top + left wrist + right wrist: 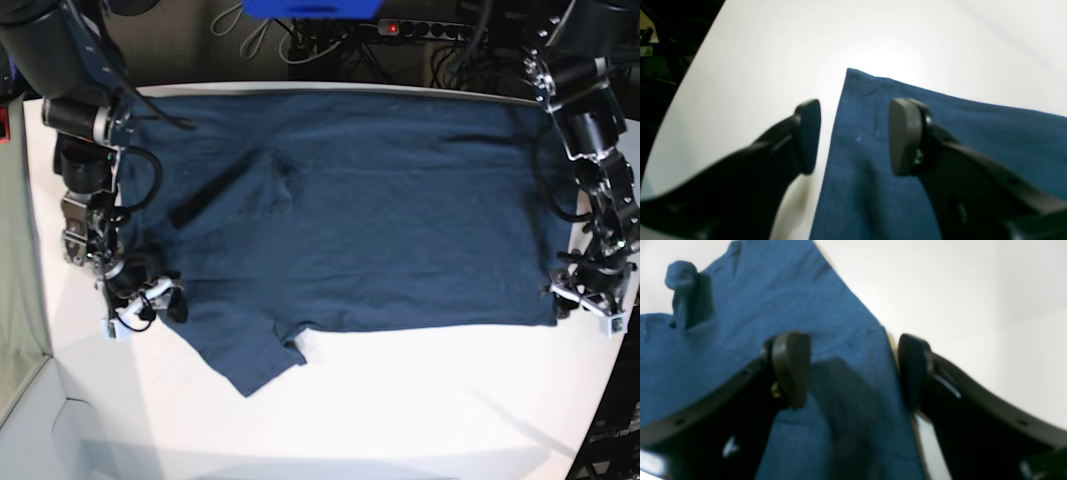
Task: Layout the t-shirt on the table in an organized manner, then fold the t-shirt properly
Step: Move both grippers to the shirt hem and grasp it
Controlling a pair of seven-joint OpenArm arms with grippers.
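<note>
The dark navy t-shirt [380, 200] lies spread flat and sideways across the white table [400, 410]. One sleeve [250, 360] points toward the front edge, and a raised crease [212, 196] crosses the cloth near the left end. My right gripper [140, 303] sits at the shirt's front left edge. In the right wrist view it [851, 370] stands open, with the shirt's edge [857, 340] lying between its fingers. My left gripper [585, 300] is at the shirt's front right corner. There it [855, 136] stands open over the corner [860, 100], one finger over cloth, the other over bare table.
A power strip [420, 27] and cables run behind the table's back edge. The table's curved edge [600, 380] passes close under the left arm. A small upright fold of cloth [686, 290] stands up beyond the right gripper.
</note>
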